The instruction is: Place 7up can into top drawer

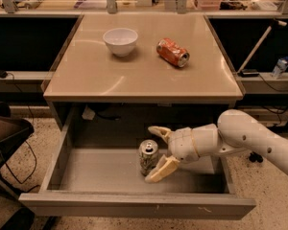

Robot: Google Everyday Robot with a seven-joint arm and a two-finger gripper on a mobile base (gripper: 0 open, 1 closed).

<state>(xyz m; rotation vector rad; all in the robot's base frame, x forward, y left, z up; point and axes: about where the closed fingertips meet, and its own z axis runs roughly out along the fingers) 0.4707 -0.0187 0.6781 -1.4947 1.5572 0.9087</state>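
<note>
The 7up can (148,156), silver with green markings and a silver top, stands upright on the grey floor of the open top drawer (101,169), near the middle. My gripper (156,153) reaches in from the right on a white arm. It is open. One finger lies behind the can and the other in front of it, both spread wider than the can. The can stands between the fingertips (153,175).
An orange soda can (173,52) lies on its side on the tabletop (144,75), next to a white bowl (120,41). The drawer's front panel (134,206) juts out toward the camera. A dark chair (5,133) stands at the left.
</note>
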